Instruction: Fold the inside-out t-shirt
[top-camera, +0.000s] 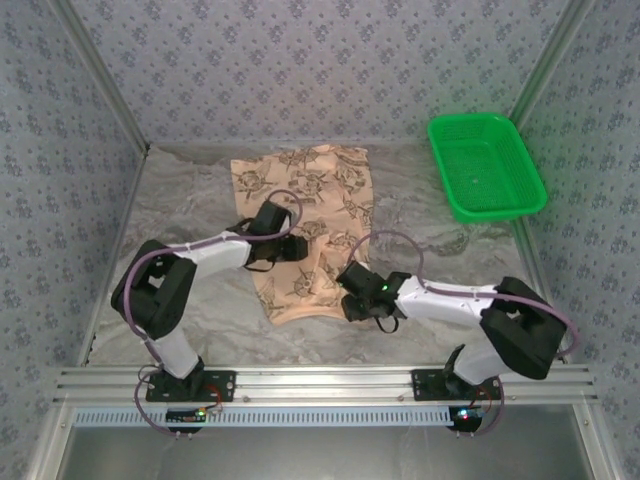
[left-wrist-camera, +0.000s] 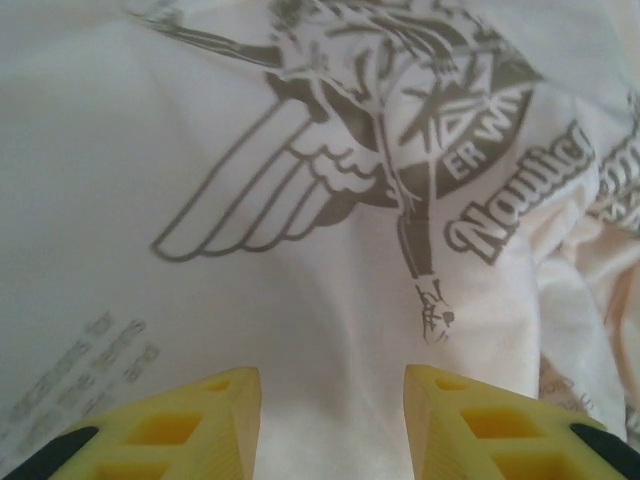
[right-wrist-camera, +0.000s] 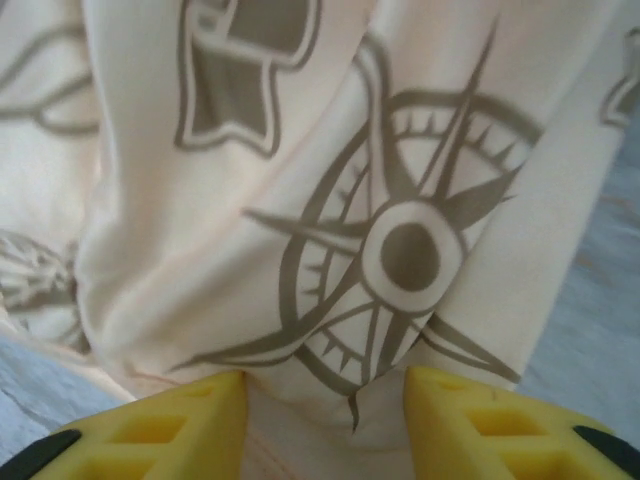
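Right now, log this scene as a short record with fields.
shirt: peach-tan printed cotton t-shirt, lying on the grey marbled table
left tool: open, above a winged emblem
right tool: open, above a compass-star print by the shirt's edge
basket: green plastic mesh basket, far right, apart from the shirt

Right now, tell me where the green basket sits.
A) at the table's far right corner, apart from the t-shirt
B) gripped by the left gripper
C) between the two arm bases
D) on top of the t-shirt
A: the green basket rests by the far right corner of the table, with bare surface between it and the t-shirt lying mid-table.
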